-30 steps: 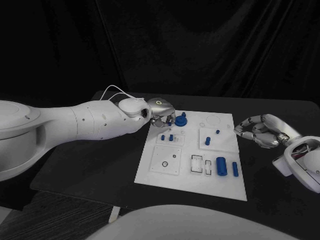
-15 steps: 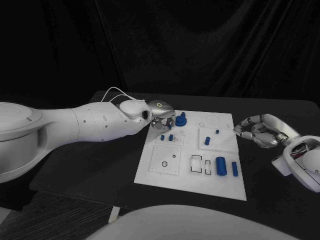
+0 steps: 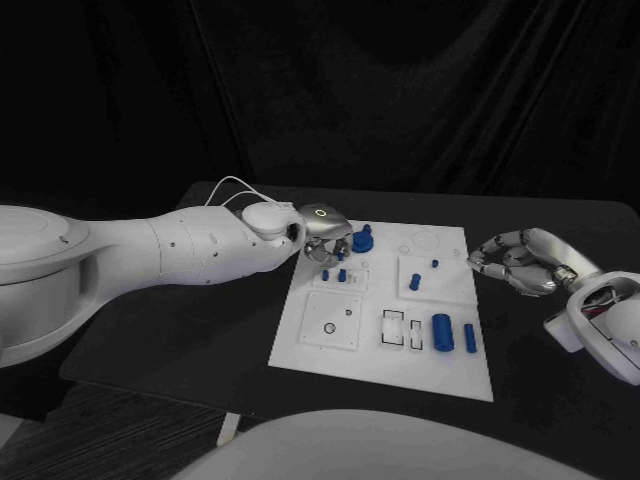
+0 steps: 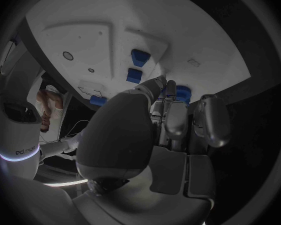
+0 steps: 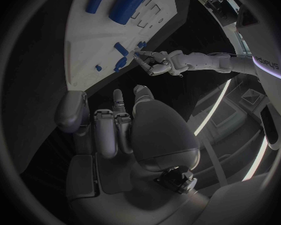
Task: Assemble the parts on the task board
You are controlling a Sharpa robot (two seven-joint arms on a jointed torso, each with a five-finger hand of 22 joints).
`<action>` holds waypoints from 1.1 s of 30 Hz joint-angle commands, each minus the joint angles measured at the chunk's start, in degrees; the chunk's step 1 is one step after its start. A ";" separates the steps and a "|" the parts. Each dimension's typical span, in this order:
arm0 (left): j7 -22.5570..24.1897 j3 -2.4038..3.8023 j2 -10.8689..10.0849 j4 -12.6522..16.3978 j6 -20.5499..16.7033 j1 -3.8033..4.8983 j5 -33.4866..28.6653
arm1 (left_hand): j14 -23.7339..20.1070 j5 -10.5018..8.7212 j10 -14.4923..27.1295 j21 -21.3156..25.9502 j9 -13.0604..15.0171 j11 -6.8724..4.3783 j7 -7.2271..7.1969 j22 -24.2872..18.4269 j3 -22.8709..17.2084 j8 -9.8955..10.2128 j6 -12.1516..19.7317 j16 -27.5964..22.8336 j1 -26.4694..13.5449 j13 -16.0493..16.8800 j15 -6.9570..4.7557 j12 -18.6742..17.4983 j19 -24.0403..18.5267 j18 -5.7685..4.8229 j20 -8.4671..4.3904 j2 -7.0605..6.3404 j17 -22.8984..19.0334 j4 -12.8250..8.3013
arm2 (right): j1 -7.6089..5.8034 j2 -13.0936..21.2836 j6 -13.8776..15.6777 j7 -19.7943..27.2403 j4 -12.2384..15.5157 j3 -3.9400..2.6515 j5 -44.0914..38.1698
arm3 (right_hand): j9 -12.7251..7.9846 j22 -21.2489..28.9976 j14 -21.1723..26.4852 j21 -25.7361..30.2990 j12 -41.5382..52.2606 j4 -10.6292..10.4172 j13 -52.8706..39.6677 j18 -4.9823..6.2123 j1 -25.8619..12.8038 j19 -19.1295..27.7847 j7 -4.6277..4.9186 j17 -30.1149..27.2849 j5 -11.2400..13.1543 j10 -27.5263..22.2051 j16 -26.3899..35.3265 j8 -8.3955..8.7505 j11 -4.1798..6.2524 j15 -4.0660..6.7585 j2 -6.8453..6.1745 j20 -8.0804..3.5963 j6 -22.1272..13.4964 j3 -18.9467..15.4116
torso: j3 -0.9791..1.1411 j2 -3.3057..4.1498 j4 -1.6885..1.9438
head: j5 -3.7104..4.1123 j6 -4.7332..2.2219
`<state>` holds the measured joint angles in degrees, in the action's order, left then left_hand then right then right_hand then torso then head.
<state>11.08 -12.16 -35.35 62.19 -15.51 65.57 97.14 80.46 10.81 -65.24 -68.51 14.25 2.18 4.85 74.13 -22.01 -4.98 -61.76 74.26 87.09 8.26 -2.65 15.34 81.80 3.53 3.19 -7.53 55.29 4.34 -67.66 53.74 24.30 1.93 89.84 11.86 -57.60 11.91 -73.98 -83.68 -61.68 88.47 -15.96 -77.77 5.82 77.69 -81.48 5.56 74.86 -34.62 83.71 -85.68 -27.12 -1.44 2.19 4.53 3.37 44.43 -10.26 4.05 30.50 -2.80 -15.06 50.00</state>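
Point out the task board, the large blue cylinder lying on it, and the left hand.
task board (image 3: 335,352): head view, bare near-left corner.
large blue cylinder (image 3: 441,331): head view, middle of its side.
left hand (image 3: 325,236): head view, middle of the silver hand.

The task board (image 3: 352,345) looks like smooth matt white plastic, its parts (image 3: 441,331) a smooth blue plastic. The left hand (image 3: 320,229) and right hand (image 3: 515,262) gleam like polished metal. The surface (image 3: 190,330) is matt black
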 commanded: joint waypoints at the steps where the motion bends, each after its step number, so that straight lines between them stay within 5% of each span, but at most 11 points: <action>1: 0.28 0.02 0.16 -0.14 1.11 -0.25 -0.26 | -0.52 -0.63 -0.53 0.49 0.35 -0.16 0.50 9.57 -2.81 -1.40 -2.41 -0.81 -0.85 -0.51 0.02 -0.66 -0.49 1.06 0.03 0.30 -0.34 -0.38 | 0.16 0.02 -0.25 -0.98 -0.01 -0.05 -0.31 | -0.59 -8.62 -4.53 0.00 -3.56 -0.01 -3.37 -0.23 2.80 -0.13 0.10 6.48 -1.18 1.12 0.32 0.70 0.64 0.93 1.55 -0.31 0.20 1.60 | 0.02 0.02 0.00 | 0.10 0.00; 24: -0.35 0.02 0.25 -0.38 2.13 -0.58 -0.26 | -0.82 -0.27 -0.43 0.99 0.13 0.02 0.63 9.50 -3.08 -1.01 -2.02 -1.08 -0.61 -0.58 0.05 -1.32 -0.75 1.13 0.14 0.22 -0.79 -0.95 | 0.27 -0.19 -0.75 -1.27 -0.13 -0.05 -0.31 | -0.65 -8.62 -4.53 0.02 -3.56 0.01 -3.39 -0.23 2.90 -0.12 0.14 6.44 -1.16 1.13 0.34 0.79 0.61 0.93 1.46 -0.32 0.14 1.74 | 0.00 0.00 0.01 | -0.10 0.00; 29: -0.38 0.02 0.37 -0.49 2.28 -0.64 -0.26 | -1.20 -0.75 0.56 1.68 -1.25 -0.10 -0.56 9.44 -3.47 1.41 2.97 -1.39 -1.43 -0.85 -0.04 -2.89 -1.02 1.24 0.17 -0.33 -1.35 -1.06 | 0.28 -0.18 -0.85 -1.37 -0.16 -0.05 -0.31 | -0.65 -8.62 -4.53 0.02 -3.56 0.01 -3.39 -0.23 2.90 -0.12 0.14 6.44 -1.16 1.13 0.34 0.79 0.61 0.93 1.46 -0.32 0.14 1.74 | -0.01 -0.01 0.00 | -0.15 0.00; 33: -0.53 0.02 0.39 -0.58 2.16 -0.70 -0.26 | -1.79 -1.91 2.99 2.72 -2.83 0.67 -2.33 9.23 -4.03 1.51 8.58 -2.14 -2.57 -1.44 0.43 -4.95 -1.38 1.35 0.48 -1.24 -2.62 -0.67 | 0.28 -0.11 -0.88 -1.42 -0.15 -0.05 -0.31 | -0.65 -8.62 -4.53 0.02 -3.56 0.01 -3.39 -0.23 2.90 -0.12 0.14 6.44 -1.16 1.13 0.34 0.79 0.61 0.93 1.46 -0.32 0.14 1.74 | 0.02 -0.02 0.00 | -0.13 0.00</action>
<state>10.50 -12.19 -35.08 61.63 -14.09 64.92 97.03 79.71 9.29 -62.12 -65.98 12.00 2.89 2.47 74.13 -23.36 -3.98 -53.59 72.64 85.73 7.37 -1.97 11.20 81.16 3.54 3.80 -8.88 53.15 4.25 -67.54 53.56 23.79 1.60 89.69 11.86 -57.61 11.88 -73.98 -83.68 -61.68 88.47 -15.96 -77.77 5.81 77.69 -81.48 5.56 74.86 -34.62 83.71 -85.68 -27.12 -1.44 2.19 4.53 3.37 44.43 -10.26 4.04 30.50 -2.80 -15.18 50.00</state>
